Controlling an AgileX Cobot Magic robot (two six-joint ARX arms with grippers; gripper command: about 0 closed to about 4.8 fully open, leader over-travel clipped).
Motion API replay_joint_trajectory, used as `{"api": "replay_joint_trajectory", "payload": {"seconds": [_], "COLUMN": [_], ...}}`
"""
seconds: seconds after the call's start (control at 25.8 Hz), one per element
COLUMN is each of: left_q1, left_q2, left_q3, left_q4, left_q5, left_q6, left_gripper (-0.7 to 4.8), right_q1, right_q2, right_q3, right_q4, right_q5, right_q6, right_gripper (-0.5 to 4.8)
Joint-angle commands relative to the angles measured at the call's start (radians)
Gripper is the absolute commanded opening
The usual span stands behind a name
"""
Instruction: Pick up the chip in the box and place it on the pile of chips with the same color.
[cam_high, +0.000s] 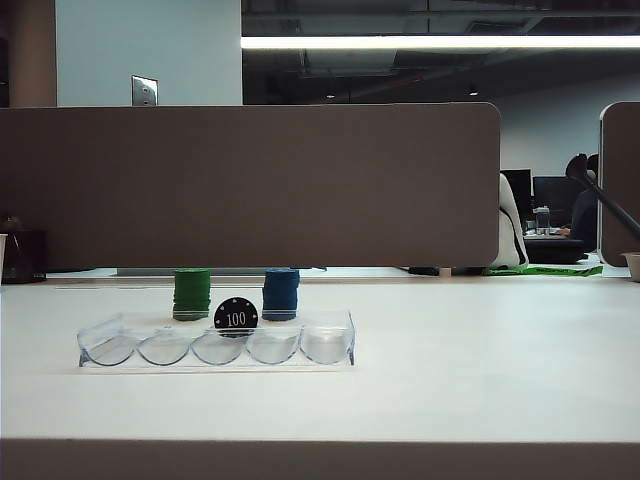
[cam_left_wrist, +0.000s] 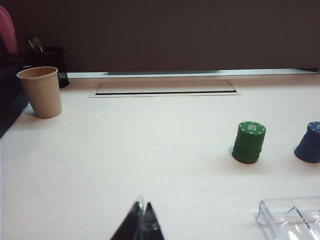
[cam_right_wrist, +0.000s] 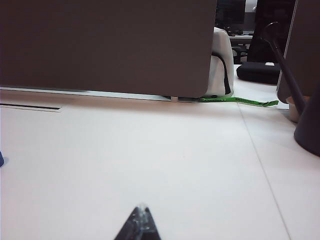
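The box (cam_high: 215, 345) holds the chip (cam_high: 236, 316) upright, far from both closed fingers, left (cam_left_wrist: 142, 220) and right (cam_right_wrist: 141, 222).

Left gripper (cam_left_wrist: 141, 225): only dark fingertips visible in left wrist view, jaws pressed together to point, well above surface, holding nothing. Right gripper (cam_right_wrist: 140, 225): same in right wrist view, tips together, well above bare surface, holding nothing. Neither arm visible in exterior view.

Paper cup (cam_left_wrist: 41, 92), green strap (cam_right_wrist: 240, 100)
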Motion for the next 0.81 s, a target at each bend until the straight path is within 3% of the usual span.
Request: {"api": "replay_joint_trajectory", "payload": {"seconds": [0.04, 0.54, 0.66, 0.81], "left_q1": [0.002, 0.002, 0.002, 0.001], "left_q2": [0.001, 0.001, 0.001, 0.001], "left_q3": [0.003, 0.003, 0.012, 0.080], "left_q4": [0.009, 0.009, 0.007, -0.068], "left_q5": [0.007, 0.007, 0.004, 0.006], "left_q6": [-0.006, -0.008, -0.070, -0.051], "left_gripper": [-0.05, -0.06, -0.05, -0.06], "right_q1": [0.000, 0.000, 0.000, 0.000], "right_q2": [0.000, 0.000, 0.000, 0.002], "right_q3": [0.005, 0.005, 0.017, 0.071], "right_q4": [0.009, 0.012, 0.060, 0.037], "right_q5": [0.000, 0.006, 0.019, 0.019], "right_q6": [-0.002, -0.002, -0.002, -0.002], "right_gripper": [-0.05, -0.05, -0.05, -0.05]}}
